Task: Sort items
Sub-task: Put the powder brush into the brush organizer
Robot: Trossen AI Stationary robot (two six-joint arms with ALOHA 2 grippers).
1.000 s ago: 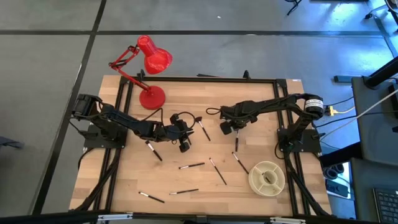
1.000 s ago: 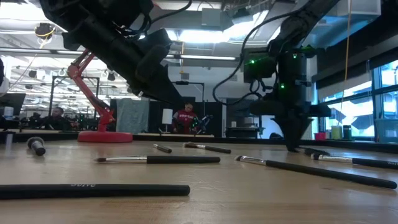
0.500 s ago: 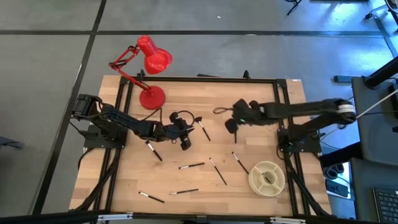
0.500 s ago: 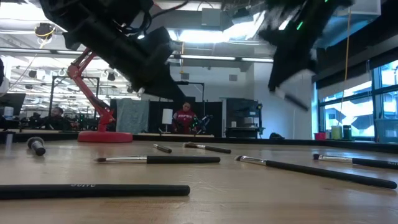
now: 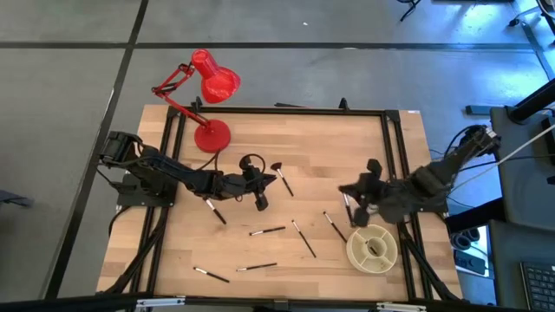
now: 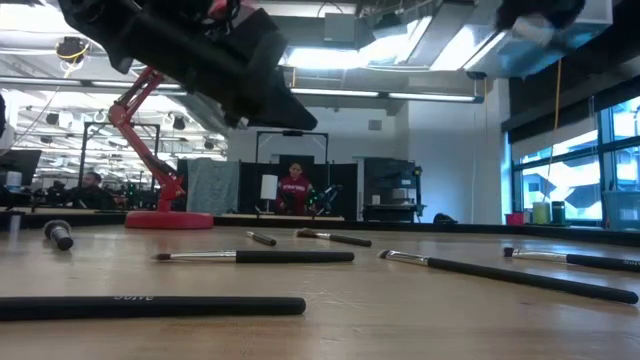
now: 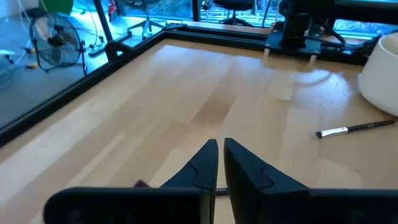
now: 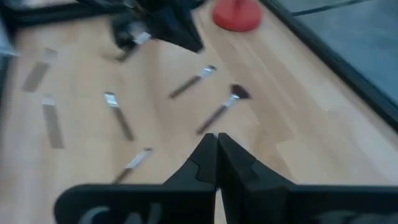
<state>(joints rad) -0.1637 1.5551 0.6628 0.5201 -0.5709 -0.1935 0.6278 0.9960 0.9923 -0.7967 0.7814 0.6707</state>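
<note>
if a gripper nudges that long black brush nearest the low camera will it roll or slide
The long black brush looks round and slim, lying flat on the smooth wooden table, so a sideways nudge would probably roll it. It appears stiff and light, so it likely shifts easily. Its thin handle may slip from narrow jaws.

The right claw shows only as a motion-blurred dark smear at centre right of the high view, so whether a brush rides in it cannot be told. In the low view, the right arm is a blurred dark mass cut off at the upper right. A brush in the lower left runs off the frame's left edge, its tip unseen. The cream dish is clipped at the right edge of the left wrist view. Brushes in the right wrist view are blurred, but some silver ferrules still show.
</note>
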